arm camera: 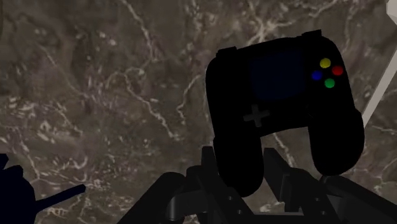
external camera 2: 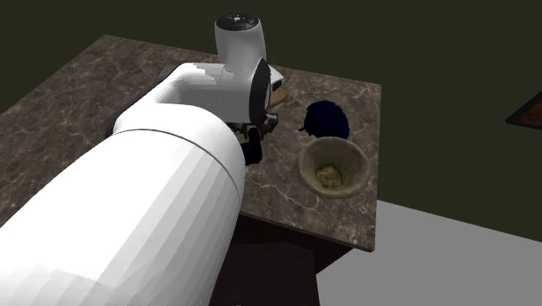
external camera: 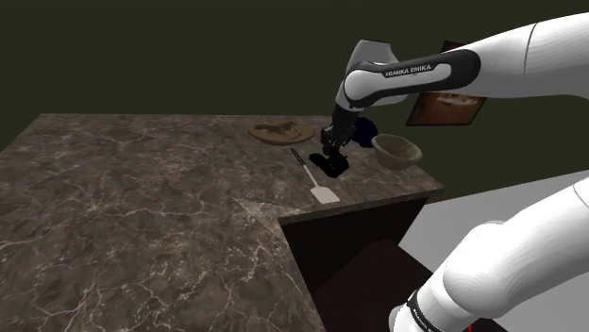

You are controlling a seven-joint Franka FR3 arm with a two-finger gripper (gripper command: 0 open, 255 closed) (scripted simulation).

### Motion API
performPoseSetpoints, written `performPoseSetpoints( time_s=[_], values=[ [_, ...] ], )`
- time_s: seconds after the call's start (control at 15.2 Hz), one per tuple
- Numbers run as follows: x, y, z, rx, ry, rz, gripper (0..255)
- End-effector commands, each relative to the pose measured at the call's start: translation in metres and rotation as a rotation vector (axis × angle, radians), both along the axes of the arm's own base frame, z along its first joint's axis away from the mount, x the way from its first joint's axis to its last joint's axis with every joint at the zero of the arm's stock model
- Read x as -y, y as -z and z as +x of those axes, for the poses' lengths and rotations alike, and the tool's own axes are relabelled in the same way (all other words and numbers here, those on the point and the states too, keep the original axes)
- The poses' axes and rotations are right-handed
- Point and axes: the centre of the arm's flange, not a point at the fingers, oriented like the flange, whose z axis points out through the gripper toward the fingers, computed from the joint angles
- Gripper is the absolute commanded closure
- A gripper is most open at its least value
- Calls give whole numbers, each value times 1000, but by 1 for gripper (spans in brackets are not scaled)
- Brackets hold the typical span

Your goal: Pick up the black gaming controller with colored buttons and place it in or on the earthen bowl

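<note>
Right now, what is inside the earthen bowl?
The tan round bowl holds one pale yellowish lump at its bottom; whatever lies beneath that lump is covered. The black gaming controller is on the dark marble counter, not inside.

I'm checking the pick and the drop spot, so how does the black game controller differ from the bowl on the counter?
The controller is black with four coloured buttons; the bowl is tan. The controller is flat with two grips; the bowl is round, open upward, and holds a yellowish lump. Both sit on the dark marbled counter.
</note>
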Motion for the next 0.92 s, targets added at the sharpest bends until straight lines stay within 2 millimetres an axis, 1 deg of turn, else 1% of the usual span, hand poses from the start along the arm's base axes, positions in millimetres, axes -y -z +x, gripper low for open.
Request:
performPoseSetpoints(
  time_s=[0.0, 0.86],
  values=[
    [0, -10, 0, 0, 0, 0, 255],
    [0, -79, 0, 0, 0, 0, 255]
  ],
)
